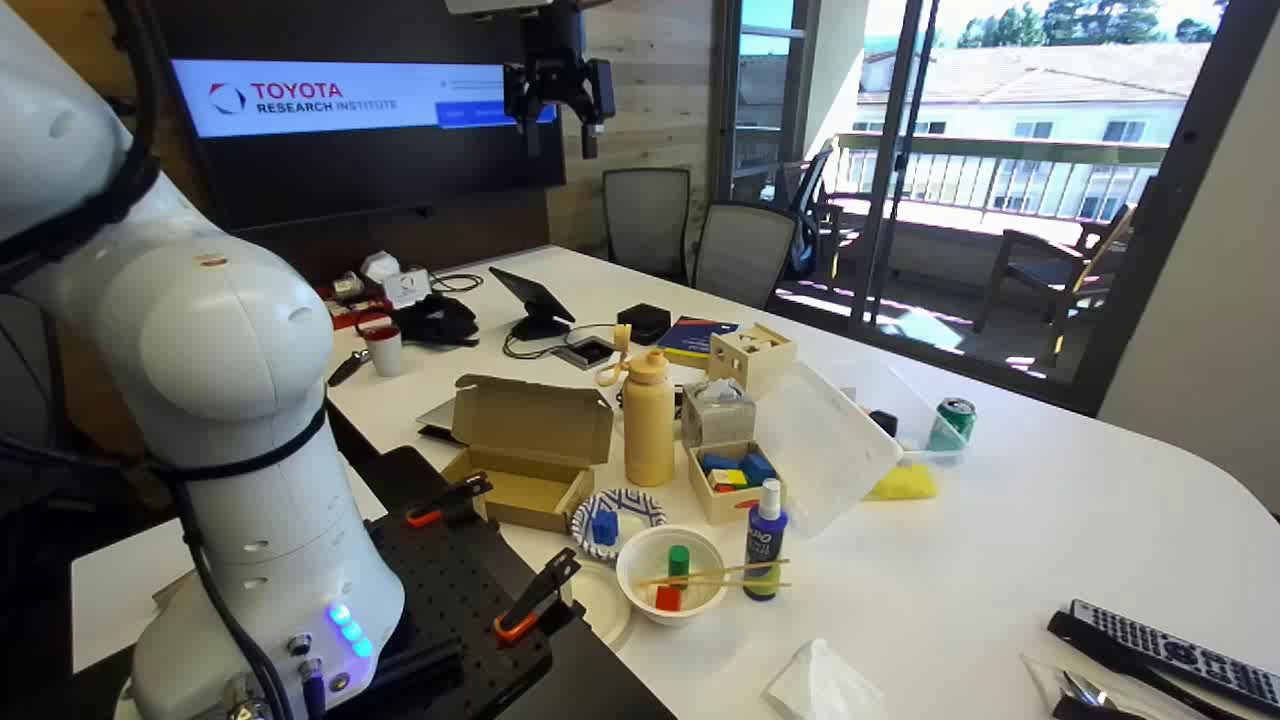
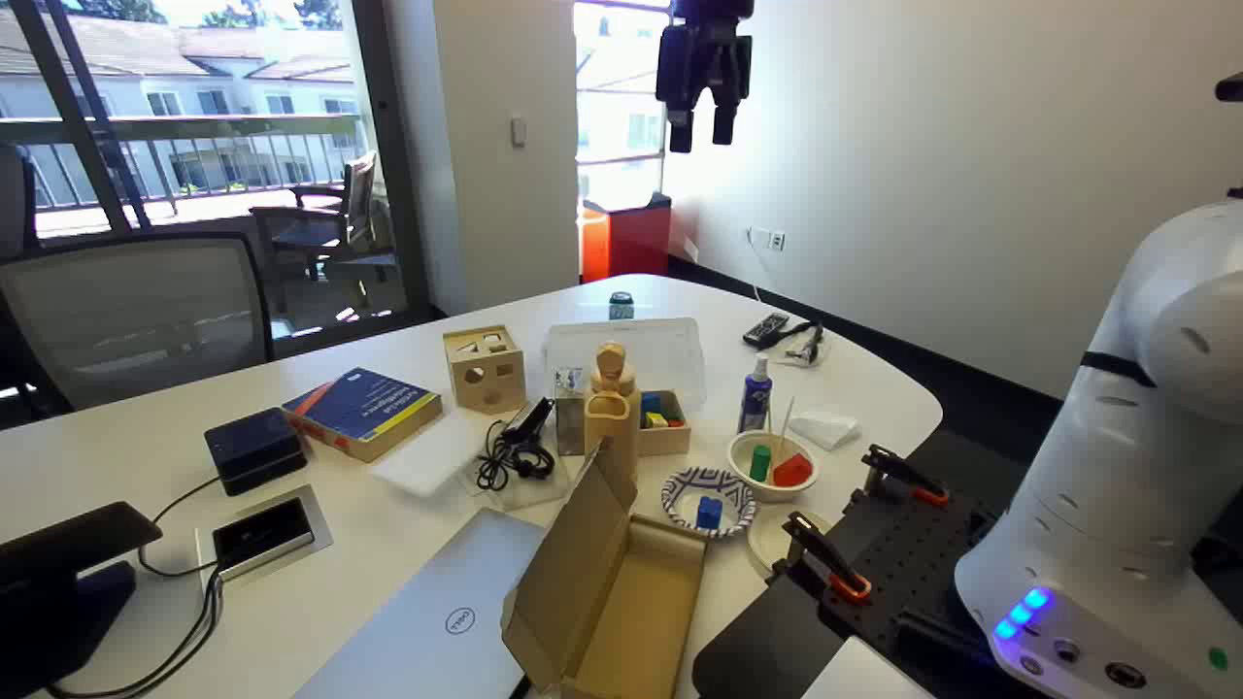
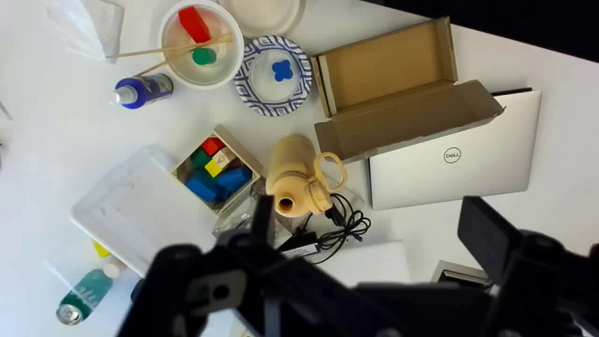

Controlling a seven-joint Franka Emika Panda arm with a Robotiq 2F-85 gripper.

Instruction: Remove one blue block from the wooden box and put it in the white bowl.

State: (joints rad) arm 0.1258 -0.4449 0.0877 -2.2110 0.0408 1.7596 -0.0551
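Daylit room; wall screen (image 1: 400, 170) and mesh-backed chairs (image 1: 742, 250) beyond a white table (image 1: 1010, 540) strewn with odds and ends. Robot arm (image 1: 230, 330) beside the table, blue lights (image 1: 350, 630) glowing at its base. Jaws hang high over the table, spread wide apart, clear in both exterior views and from the wrist. Wooden box (image 3: 242, 150): low, open-topped, packed with mixed pieces. Blue blocks (image 3: 235, 178) lie inside it, in the half away from the white bowl (image 3: 229, 58); at least two show, crowded together, exact count can't be made out. Sharing the box: a yellow block (image 3: 214, 167), a plain wood block (image 3: 224, 157), a red block (image 3: 212, 145) and a green block (image 3: 200, 159). Bowl itself sits apart from the box, a green cylinder (image 3: 204, 56) and a red piece (image 3: 194, 24) in it, two thin sticks (image 3: 140, 52) resting there with ends jutting past the rim. Patterned dish (image 3: 271, 108) right next to the bowl, one small blue flower-shaped piece (image 3: 282, 70) in it; whether dish and bowl touch is unclear. Spray bottle (image 3: 157, 86) upright on the bowl's other side. Tan drink bottle (image 3: 294, 154) upright near the wooden box. Open cardboard box (image 3: 388, 65) past the dish, lid raised, with a closed laptop (image 3: 486, 154) just beside it. Translucent plastic tub (image 3: 140, 210) next to the wooden box; green can (image 3: 86, 292) on its far side, though inside or behind it, cannot tell. Wooden cube (image 2: 510, 386) with cut-out holes stands near a thick blue book (image 2: 359, 408).
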